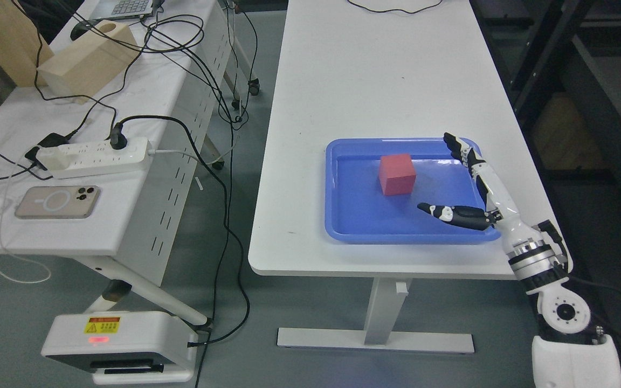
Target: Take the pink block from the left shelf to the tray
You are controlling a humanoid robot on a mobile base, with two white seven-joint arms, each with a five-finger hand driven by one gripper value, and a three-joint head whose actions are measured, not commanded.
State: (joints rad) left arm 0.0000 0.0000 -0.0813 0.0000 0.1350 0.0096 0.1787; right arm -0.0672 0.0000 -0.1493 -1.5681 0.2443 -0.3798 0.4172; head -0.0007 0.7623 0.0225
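The glossy blue plastic tray [343, 226] sits on the smooth matt white table [364, 81]; the matt pink-red cube [397, 173] looks smooth.

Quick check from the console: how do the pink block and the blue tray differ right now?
The pink block is a solid cube standing proud; the blue tray is a flat, shallow, rimmed dish. The block is much smaller and sits inside the tray, left of the open right hand. The block looks matte pinkish-red; the tray is glossy blue. Both rest on the white table, and the hand grips neither.

Bare table [375, 81] beyond tray [343, 231]
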